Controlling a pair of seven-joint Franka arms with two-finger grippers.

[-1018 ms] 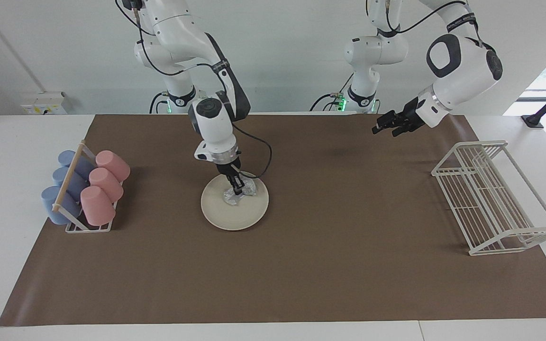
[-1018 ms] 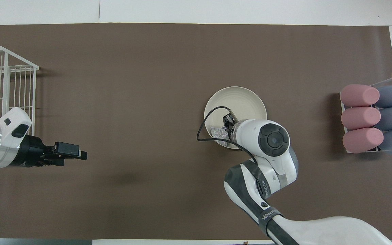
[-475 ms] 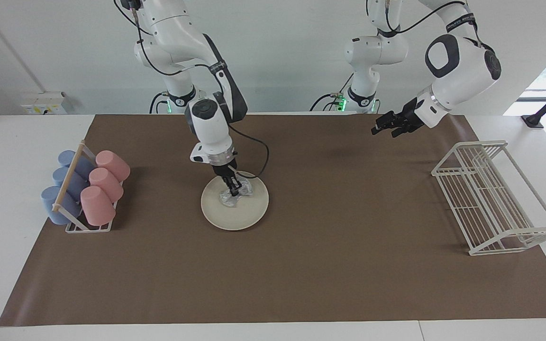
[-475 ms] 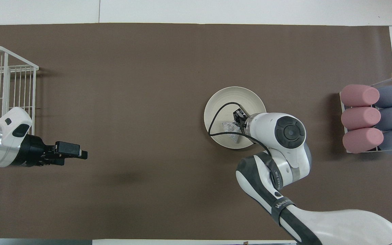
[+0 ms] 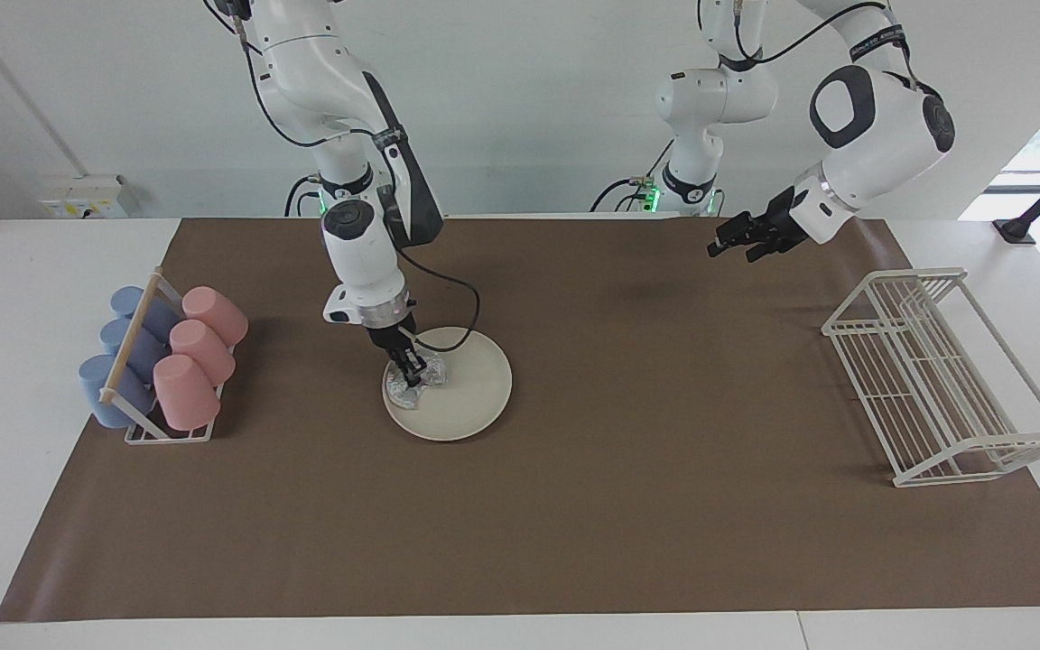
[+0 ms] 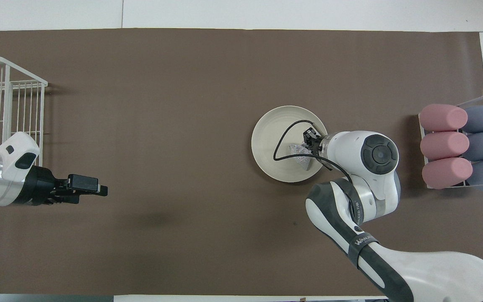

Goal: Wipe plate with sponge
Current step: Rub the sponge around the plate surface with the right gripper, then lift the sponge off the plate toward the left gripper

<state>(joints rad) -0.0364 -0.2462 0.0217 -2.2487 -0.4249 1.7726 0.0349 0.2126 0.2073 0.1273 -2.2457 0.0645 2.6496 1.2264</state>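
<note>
The cream-white plate [image 5: 470,397] lies on the brown mat; it also shows in the overhead view [image 6: 275,134]. My right gripper [image 5: 412,372] is down on the plate, shut on the silvery mesh sponge [image 5: 421,384]. It presses the sponge on the part of the plate toward the right arm's end of the table. In the overhead view the right gripper [image 6: 308,140] and its wrist cover part of the sponge [image 6: 298,149]. My left gripper [image 5: 728,244] waits in the air over the mat near the wire rack, also seen in the overhead view [image 6: 99,191].
A rack of pink and blue cups [image 5: 163,361] stands at the right arm's end of the table. A white wire dish rack [image 5: 935,379] stands at the left arm's end. The right arm's black cable [image 5: 461,307] loops over the plate.
My right gripper has dragged the sponge across the plate toward the cup rack, from the plate's nearer middle to its edge. The left arm has not moved.
</note>
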